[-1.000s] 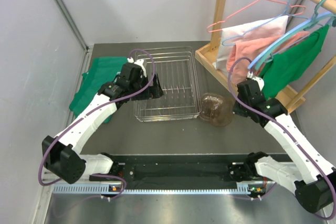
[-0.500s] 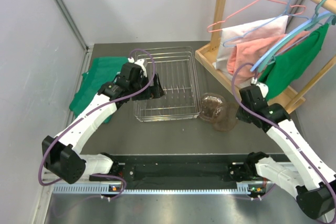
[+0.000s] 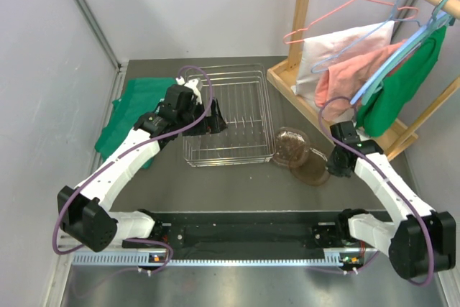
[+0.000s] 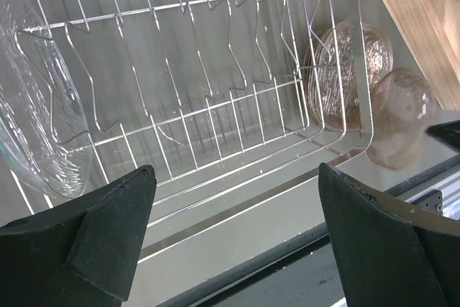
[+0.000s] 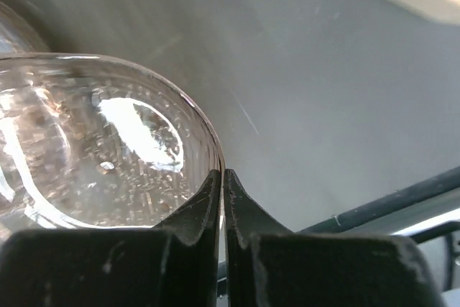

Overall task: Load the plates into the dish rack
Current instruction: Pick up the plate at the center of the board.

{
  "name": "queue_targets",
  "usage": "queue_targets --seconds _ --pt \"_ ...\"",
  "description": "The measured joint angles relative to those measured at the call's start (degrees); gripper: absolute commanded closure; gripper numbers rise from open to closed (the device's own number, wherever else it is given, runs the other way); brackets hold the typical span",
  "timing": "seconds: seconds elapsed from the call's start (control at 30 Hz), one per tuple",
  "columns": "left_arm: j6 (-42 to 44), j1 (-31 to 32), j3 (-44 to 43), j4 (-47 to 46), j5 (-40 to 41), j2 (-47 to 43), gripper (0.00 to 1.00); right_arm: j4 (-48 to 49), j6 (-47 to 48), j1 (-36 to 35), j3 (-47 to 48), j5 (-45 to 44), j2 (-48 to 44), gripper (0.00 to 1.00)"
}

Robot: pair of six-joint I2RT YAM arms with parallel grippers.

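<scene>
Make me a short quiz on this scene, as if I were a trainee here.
1. True or false: the right claw is shut on the rim of a plate.
2. The open left claw hangs above: A) the dish rack B) a hanger C) a green cloth.
3. Fill in: the stacked plates, not yet loaded, lie ___ the rack, on the table.
Key: 1 true; 2 A; 3 beside.
</scene>
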State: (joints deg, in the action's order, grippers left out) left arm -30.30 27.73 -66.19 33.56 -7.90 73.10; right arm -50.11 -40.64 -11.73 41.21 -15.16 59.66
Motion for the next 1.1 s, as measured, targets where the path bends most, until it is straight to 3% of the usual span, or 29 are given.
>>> queue_targets --seconds 0.3,0.43,0.9,0.97,1.03,1.1 --pt "0.0 0.0 1.1 -0.4 -0.1 0.0 0.01 5.9 1.0 2.7 -3.7 4.3 4.4 1.0" --pt "0.0 0.0 1.2 -0.6 -0.2 0.0 0.01 8.3 1.7 3.1 -4.9 5.4 5.3 0.92" --pt "0.0 0.0 1.4 -0.6 -0.2 0.0 0.01 14.0 2.1 3.2 -6.8 7.7 8.8 0.81" --pt "0.0 0.0 1.6 -0.6 -0.2 0.0 0.01 13.7 2.2 3.2 -6.8 7.5 8.6 0.79" --pt "0.0 0.0 1.6 -0.6 -0.2 0.0 0.01 13.0 2.6 3.3 -6.7 7.2 7.8 0.65" --pt "0.0 0.0 1.7 -0.6 -0.2 0.0 0.01 12.0 3.0 3.3 -6.5 6.9 5.4 0.61"
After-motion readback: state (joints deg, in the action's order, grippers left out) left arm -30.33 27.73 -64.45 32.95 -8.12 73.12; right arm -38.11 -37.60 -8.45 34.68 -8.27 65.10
